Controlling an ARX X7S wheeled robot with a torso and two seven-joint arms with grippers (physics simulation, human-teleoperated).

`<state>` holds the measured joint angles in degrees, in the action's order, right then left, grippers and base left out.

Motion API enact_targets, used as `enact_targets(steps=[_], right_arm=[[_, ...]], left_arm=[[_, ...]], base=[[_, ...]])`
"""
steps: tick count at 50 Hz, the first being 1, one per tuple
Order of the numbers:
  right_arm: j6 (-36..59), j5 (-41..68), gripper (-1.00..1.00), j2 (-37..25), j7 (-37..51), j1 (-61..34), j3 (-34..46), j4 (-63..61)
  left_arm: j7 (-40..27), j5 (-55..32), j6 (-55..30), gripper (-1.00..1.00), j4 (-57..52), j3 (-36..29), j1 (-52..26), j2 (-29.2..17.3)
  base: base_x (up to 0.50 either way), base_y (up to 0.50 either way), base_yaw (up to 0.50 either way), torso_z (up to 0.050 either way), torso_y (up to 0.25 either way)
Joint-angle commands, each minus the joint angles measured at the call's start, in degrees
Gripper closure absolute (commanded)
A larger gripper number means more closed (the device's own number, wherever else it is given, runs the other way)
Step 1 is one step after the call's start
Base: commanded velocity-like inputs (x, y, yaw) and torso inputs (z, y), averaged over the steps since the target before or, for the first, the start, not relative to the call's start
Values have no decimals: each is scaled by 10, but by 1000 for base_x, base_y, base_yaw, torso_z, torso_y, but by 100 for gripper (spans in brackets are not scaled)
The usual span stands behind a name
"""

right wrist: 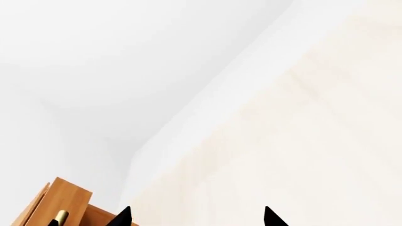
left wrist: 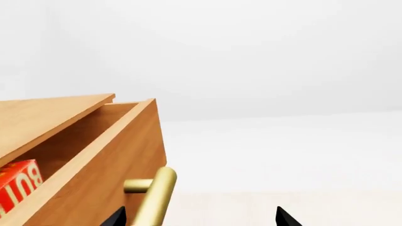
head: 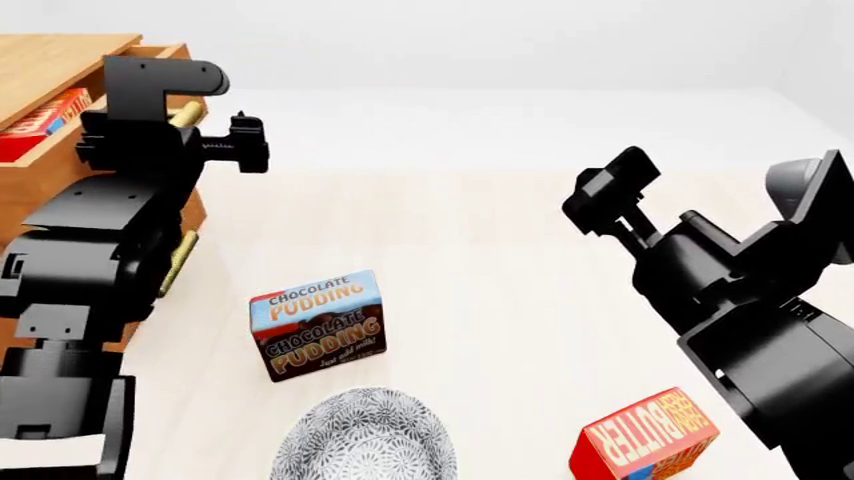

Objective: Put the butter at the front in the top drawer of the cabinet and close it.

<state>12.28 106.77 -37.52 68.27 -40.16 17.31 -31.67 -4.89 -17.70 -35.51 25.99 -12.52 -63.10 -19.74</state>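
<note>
The cabinet (head: 54, 60) stands at the far left with its top drawer (left wrist: 107, 160) pulled open. One butter carton (head: 47, 115) lies inside the drawer and also shows in the left wrist view (left wrist: 19, 186). An identical butter carton (head: 645, 437) lies on the table at the front right. My left gripper (head: 247, 145) is open at the drawer front. In the left wrist view (left wrist: 201, 219) the brass bar handle (left wrist: 154, 195) stands between its fingertips, close beside one of them. My right gripper (head: 607, 195) is open and empty, raised above the table, and also shows in the right wrist view (right wrist: 196, 217).
A brown-and-blue Chocolate Pudding box (head: 318, 323) stands mid-table. A patterned grey bowl (head: 363, 437) sits at the front edge. A lower drawer's brass handle (head: 178, 262) shows beside my left arm. The right wrist view catches the cabinet's corner (right wrist: 63, 202).
</note>
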Motion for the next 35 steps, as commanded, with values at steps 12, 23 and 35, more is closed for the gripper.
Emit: enact_targets(steps=[12, 23, 35], right_arm=[[-5, -2, -100, -4, -7, 10, -3, 1], [-5, -4, -100, -2, -17, 14, -1, 9], [-7, -7, -100, 0, -27, 22, 2, 19]], left_arm=[[-15, 25, 26, -100, 57, 5, -17, -23], [-36, 34, 22, -100, 59, 8, -14, -31], [-59, 60, 48, -100, 108, -8, -21, -21]], base=[[0, 0, 0, 0, 0], [0, 0, 0, 0, 0], [0, 0, 0, 0, 0]])
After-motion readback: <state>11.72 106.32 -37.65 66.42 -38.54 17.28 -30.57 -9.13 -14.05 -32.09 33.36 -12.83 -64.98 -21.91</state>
